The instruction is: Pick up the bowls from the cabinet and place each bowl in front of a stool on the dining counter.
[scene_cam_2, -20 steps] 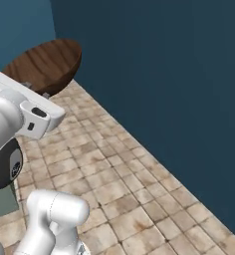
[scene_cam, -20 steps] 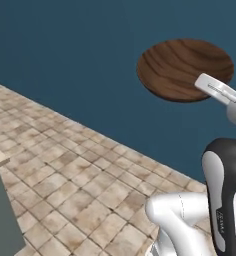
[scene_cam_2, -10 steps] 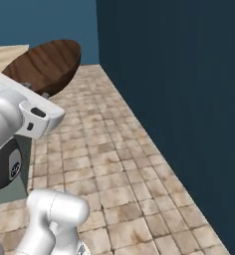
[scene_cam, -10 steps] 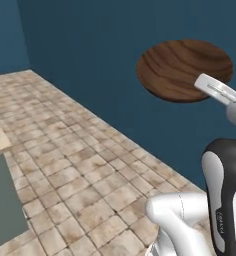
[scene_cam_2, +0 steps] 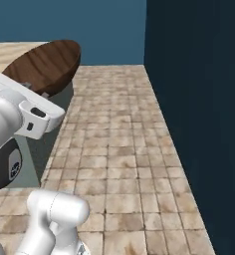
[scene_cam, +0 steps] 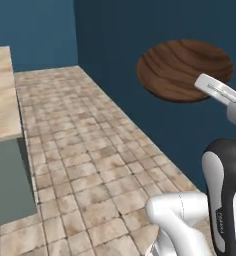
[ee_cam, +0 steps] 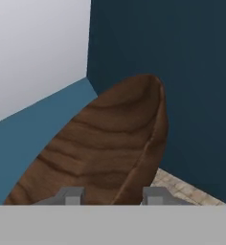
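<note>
A dark brown wooden bowl (scene_cam: pixel 182 67) hangs in the air in front of a dark blue wall, tilted on its side. My gripper (scene_cam: pixel 204 84) is shut on its rim at the lower right edge. From the right base view the bowl (scene_cam_2: pixel 45 62) rises above the white hand, with the gripper (scene_cam_2: pixel 39 90) at its lower edge. In the hand view the bowl (ee_cam: pixel 100 143) stands on edge, and its rim runs down between the two fingertips (ee_cam: pixel 71 195). The cabinet and the stools are out of view.
A beige marble counter top (scene_cam: pixel 2 95) on a grey-green base (scene_cam: pixel 7 182) stands at the left; I cannot tell whether it is the dining counter. Tan tiled floor (scene_cam: pixel 95 150) runs between it and the dark blue wall (scene_cam_2: pixel 199 109).
The whole picture has swung sideways, so the base has turned. The marble counter has come further into view. Arm and bowl keep their place in the views, grip unchanged.
</note>
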You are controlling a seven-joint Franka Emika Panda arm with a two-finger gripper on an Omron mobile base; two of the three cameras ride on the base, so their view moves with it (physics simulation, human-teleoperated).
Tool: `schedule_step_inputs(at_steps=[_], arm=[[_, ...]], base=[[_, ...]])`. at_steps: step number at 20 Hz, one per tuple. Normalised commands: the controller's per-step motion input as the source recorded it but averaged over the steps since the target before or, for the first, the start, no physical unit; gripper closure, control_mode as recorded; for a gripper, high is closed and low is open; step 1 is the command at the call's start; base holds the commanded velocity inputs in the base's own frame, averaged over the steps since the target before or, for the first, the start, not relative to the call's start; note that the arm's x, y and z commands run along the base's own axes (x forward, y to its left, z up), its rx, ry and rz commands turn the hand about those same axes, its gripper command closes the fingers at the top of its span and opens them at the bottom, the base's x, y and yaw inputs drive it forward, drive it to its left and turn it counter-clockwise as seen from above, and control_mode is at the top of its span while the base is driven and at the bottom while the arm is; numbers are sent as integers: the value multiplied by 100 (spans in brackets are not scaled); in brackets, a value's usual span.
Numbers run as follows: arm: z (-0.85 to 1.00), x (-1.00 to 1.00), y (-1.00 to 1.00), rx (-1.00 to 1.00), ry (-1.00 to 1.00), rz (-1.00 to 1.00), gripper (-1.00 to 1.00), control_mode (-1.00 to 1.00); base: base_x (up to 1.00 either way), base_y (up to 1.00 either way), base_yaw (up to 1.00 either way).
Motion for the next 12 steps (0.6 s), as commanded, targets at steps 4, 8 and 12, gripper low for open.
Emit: schedule_step_inputs(at_steps=[4,8,12], arm=[[0,0,0,0,0,0,100,100],[0,0,0,0,0,0,100,100],[0,0,0,0,0,0,100,100]], base=[[0,-61,49],[0,-42,50],[0,-20,52]])
